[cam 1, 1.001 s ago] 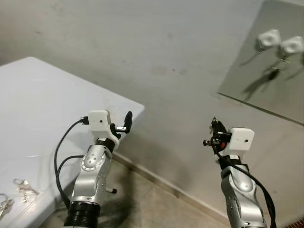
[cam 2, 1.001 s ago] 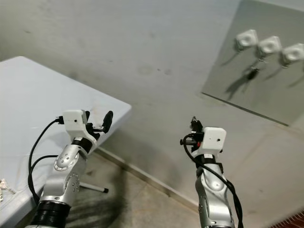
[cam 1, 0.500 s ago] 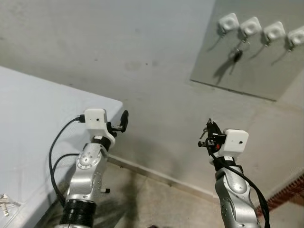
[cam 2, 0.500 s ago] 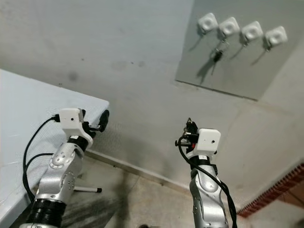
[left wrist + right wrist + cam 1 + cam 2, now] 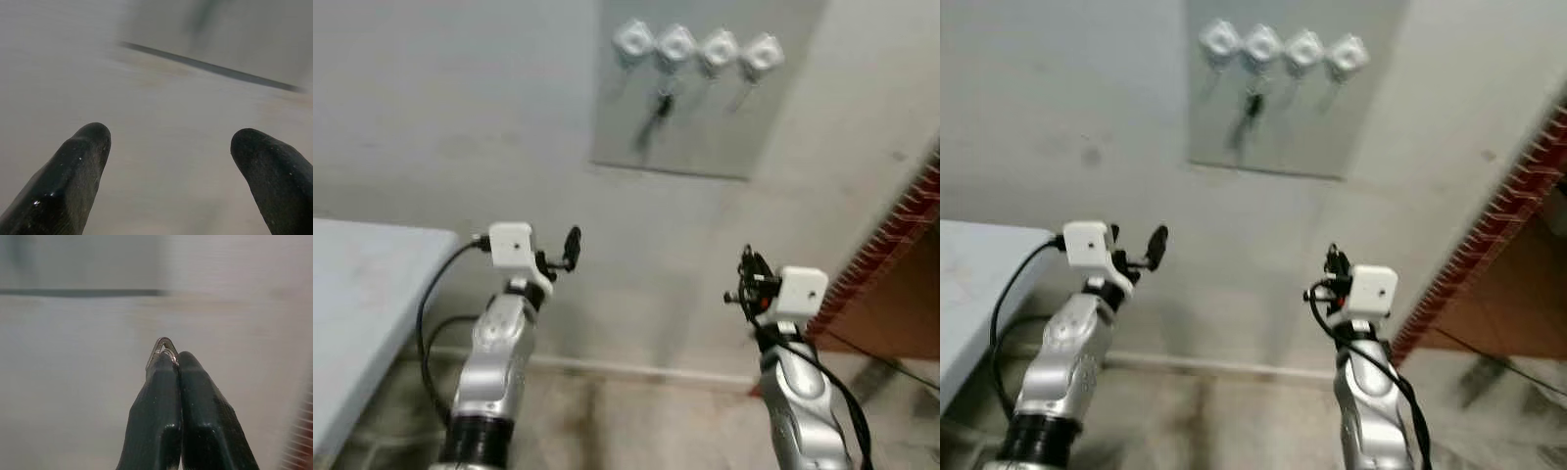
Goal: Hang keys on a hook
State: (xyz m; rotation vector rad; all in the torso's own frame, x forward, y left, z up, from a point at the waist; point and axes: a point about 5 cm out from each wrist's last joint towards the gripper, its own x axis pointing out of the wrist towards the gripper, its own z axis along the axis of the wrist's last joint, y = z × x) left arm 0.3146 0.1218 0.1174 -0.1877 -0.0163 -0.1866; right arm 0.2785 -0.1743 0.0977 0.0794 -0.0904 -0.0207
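I have the right gripper (image 5: pixel 177 363) pinched fully closed on the key ring (image 5: pixel 163 346), whose loop juts past the fingertips, presumably so it can slip over a hook. The left gripper (image 5: pixel 171 147) is spread wide, holding nothing. Four white hooks (image 5: pixel 695 45) line the upper edge of the grey wall panel (image 5: pixel 705 137); the second carries hanging keys (image 5: pixel 660 104), the others look free.
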